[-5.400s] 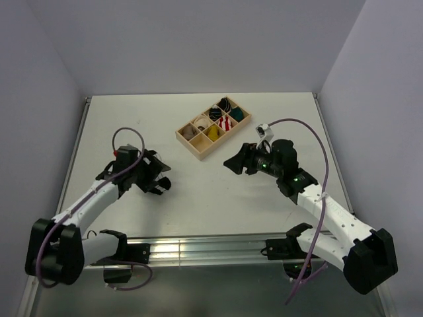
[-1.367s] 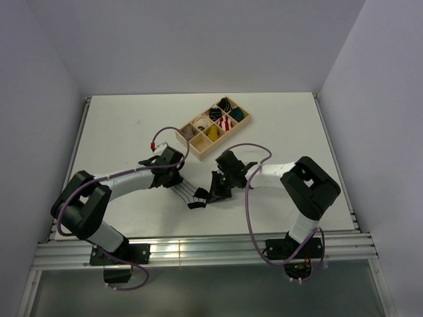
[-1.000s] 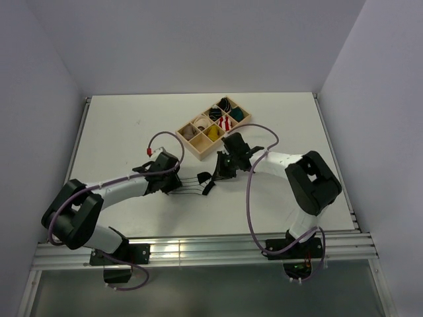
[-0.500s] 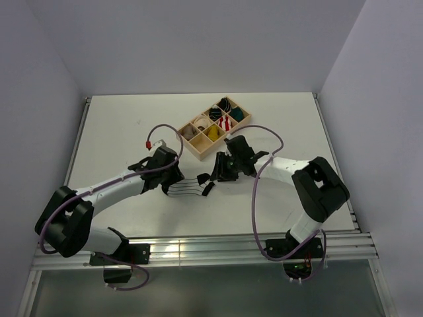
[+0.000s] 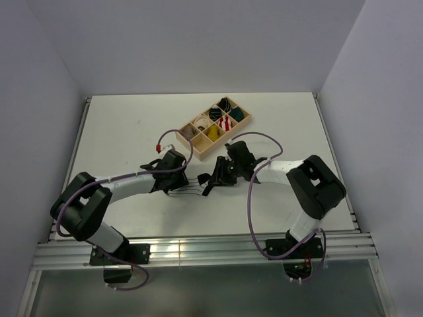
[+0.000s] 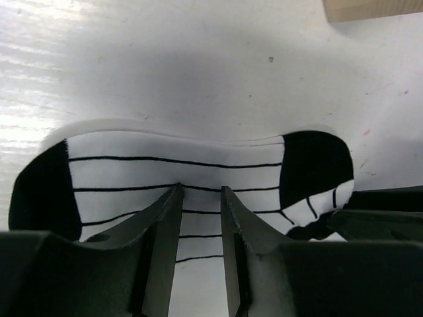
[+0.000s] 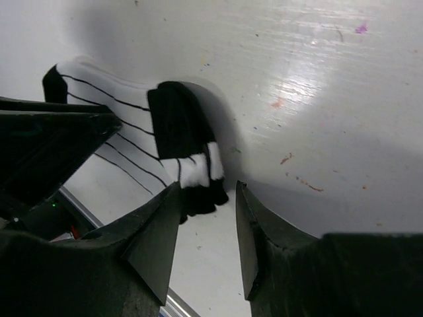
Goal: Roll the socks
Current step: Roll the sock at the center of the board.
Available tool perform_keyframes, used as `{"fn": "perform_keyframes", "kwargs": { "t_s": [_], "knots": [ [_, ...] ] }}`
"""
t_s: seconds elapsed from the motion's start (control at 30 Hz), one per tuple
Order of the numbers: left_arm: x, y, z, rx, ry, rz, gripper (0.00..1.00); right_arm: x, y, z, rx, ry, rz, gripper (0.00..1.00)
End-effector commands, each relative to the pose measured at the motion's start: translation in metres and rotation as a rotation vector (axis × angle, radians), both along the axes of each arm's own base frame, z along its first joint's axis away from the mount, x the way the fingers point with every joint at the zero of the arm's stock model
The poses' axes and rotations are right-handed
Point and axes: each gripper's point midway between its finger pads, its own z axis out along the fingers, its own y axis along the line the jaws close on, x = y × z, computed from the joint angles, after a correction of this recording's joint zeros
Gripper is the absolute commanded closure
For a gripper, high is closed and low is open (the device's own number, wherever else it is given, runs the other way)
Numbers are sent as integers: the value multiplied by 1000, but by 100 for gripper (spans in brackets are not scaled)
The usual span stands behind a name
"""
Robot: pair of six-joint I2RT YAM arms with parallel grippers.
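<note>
We see one white surface (image 5: 119,132) carrying everything. Two white-and-black arms reach in from the near edge, the left arm (image 5: 125,179) and the right arm (image 5: 284,166), and they meet near the middle. One pale wooden tray (image 5: 188,146) with small compartments sits just beyond them. One white sock with thin black stripes (image 6: 211,152) lies flat between them, its right end folded over. The left end effector (image 6: 199,191) rests over the sock's middle, fingers a narrow gap apart. The right end effector (image 7: 208,188) straddles the folded black-and-white end, fingers apart.
</note>
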Motion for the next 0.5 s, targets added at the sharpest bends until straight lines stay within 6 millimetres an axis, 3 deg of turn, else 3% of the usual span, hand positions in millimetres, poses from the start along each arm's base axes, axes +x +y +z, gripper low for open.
{"fn": "perform_keyframes", "kwargs": {
  "t_s": [0.0, 0.07, 0.17, 0.27, 0.47],
  "knots": [
    [7, -14, 0, -18, -23, -37, 64, 5, 11, 6, 54, -31, 12, 55],
    [3, -14, -6, -9, -11, -44, 65, 6, 10, 5, 50, -38, 9, 58],
    [2, -14, -7, -3, -10, -43, 66, 9, 8, 6, 25, -48, 9, 73],
    [2, -14, -5, 5, -11, -45, 66, 12, 4, 14, -17, -73, 7, 98],
    [4, -20, 1, 3, -27, -58, 67, 11, -1, 18, -184, -70, 21, 100]
  ]
}}
